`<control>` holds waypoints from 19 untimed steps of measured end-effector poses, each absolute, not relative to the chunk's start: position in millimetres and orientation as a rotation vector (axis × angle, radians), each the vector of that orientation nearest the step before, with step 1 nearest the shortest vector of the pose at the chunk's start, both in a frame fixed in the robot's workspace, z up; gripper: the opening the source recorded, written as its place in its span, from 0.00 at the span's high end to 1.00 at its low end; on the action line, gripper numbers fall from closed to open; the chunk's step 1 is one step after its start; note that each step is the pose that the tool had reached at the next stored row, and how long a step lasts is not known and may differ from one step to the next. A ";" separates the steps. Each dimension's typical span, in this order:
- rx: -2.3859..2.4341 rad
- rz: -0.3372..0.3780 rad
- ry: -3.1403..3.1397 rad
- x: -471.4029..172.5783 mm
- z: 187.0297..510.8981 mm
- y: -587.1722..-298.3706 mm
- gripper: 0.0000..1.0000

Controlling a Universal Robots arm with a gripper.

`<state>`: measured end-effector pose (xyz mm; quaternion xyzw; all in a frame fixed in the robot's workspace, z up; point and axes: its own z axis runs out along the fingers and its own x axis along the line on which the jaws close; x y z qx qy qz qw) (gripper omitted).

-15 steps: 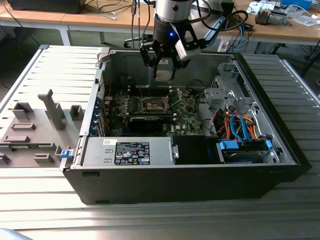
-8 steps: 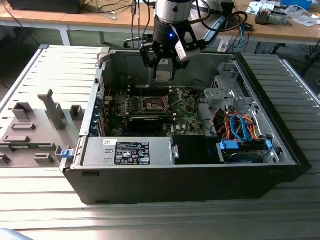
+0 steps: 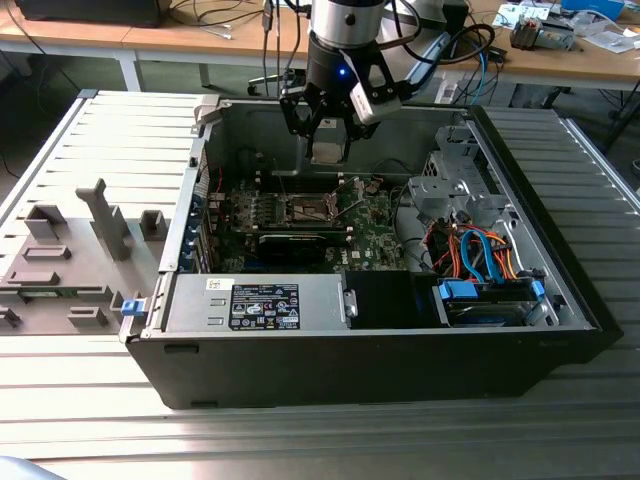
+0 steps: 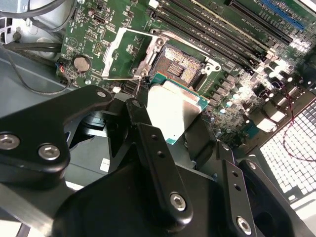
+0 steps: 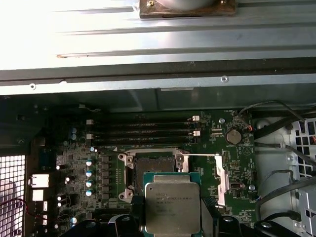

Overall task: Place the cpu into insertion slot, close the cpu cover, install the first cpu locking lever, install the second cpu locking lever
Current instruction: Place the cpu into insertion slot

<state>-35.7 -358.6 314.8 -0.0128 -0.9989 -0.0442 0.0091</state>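
Black fingers [image 4: 143,133] of my gripper [image 4: 173,121] crowd the second wrist view, clamped on two opposite edges of the cpu [image 4: 173,111], which I hold flat with its metal top up. Going across the exterior view from its left, there is a grey fixture plate [image 3: 60,260], then the open computer case [image 3: 380,370]. My gripper hangs above the case's green board [image 3: 370,235], near the far wall. The socket [image 3: 312,208] lies below me, well apart. In both wrist views it sits just past the cpu's edge, its sides roughly parallel to the cpu's. The cover [image 5: 222,180] stands swung open beside the socket, so I judge the way down clear.
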 end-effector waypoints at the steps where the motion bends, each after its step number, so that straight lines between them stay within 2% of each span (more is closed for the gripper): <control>1: -0.040 -0.138 -3.120 -35.7 314.6 -358.6 0.46; 19: -0.040 -0.137 -3.120 -35.7 310.9 -358.6 0.46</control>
